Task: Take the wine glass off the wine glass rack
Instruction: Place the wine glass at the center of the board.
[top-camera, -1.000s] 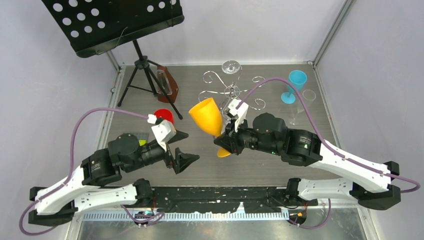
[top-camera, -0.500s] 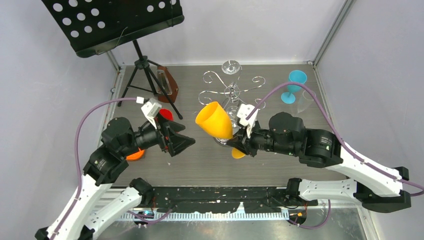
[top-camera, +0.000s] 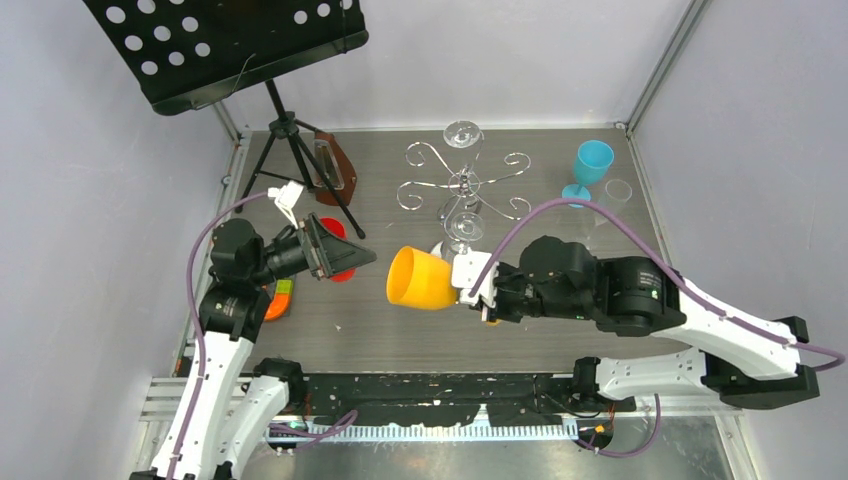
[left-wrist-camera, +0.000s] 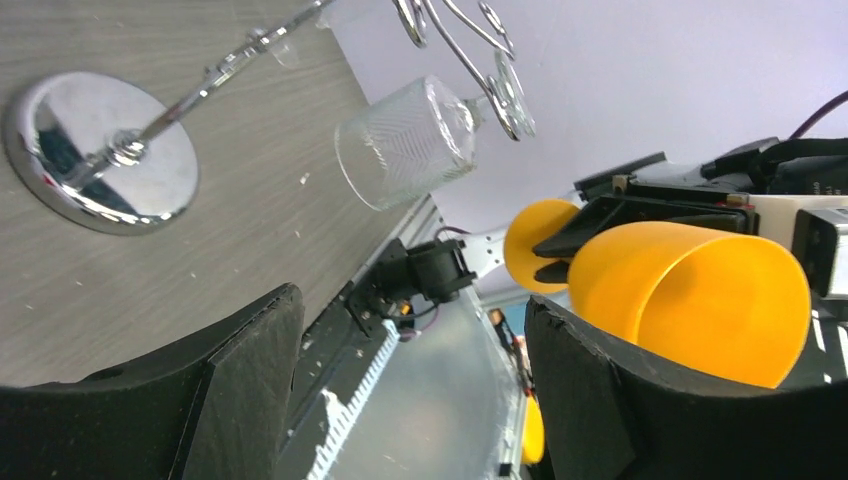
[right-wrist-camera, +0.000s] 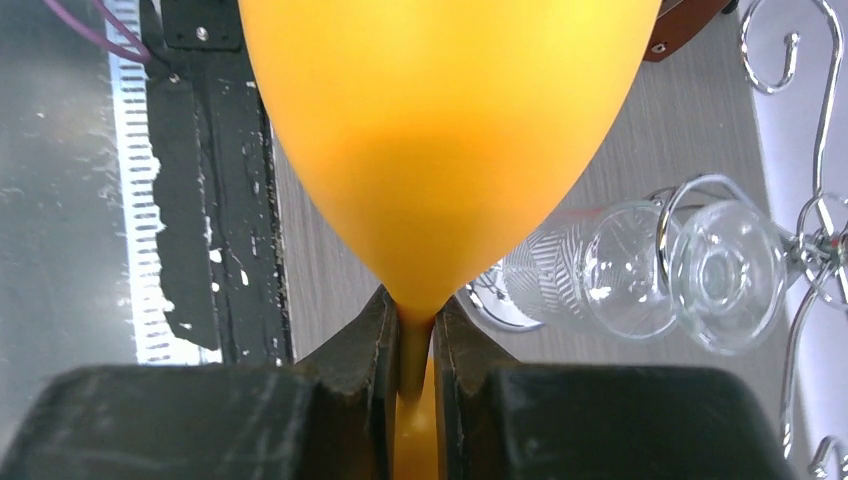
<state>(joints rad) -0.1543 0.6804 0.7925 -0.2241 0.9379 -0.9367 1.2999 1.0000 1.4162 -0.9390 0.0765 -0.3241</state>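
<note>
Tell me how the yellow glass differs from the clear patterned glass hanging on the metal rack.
The yellow glass is solid-coloured; the clear glass is see-through with a cut pattern. The yellow glass is clamped by its stem in the right end effector, off the rack; the clear glass hangs from the rack with nothing gripping it. The yellow glass lies on its side in the air; the clear glass hangs mouth down. Both are stemmed goblets.
</note>
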